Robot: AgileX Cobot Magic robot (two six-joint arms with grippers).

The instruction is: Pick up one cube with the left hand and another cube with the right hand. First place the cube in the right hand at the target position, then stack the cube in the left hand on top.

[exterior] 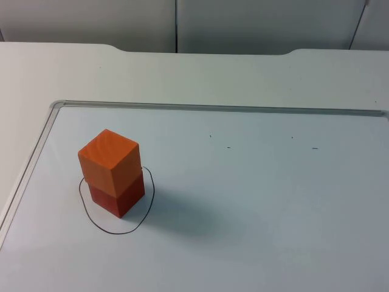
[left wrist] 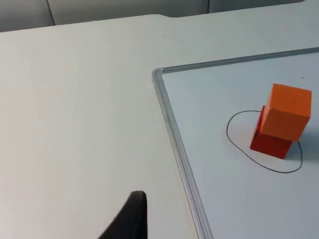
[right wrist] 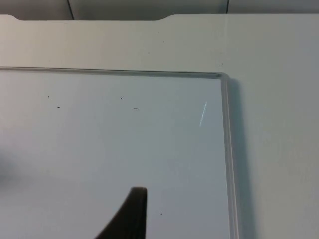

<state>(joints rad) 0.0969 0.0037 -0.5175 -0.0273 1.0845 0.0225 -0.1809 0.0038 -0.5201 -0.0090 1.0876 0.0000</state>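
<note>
An orange cube (exterior: 108, 159) stands on a red cube (exterior: 118, 198), turned slightly against it, inside a hand-drawn black circle (exterior: 97, 222) on the whiteboard's left side. The left wrist view has the same stack, orange cube (left wrist: 285, 112) over red cube (left wrist: 269, 143), with nothing touching it. My left gripper (left wrist: 130, 219) hangs over bare table outside the board's left frame, well away from the stack. My right gripper (right wrist: 130, 214) hangs over the board near its right frame, with no cube close to it.
The whiteboard's raised metal frame (exterior: 213, 108) runs along the far side and down the left (left wrist: 172, 134) and right (right wrist: 227, 129). A few small black marks (exterior: 313, 148) dot the board. The grey partition wall (exterior: 176, 24) closes off the back.
</note>
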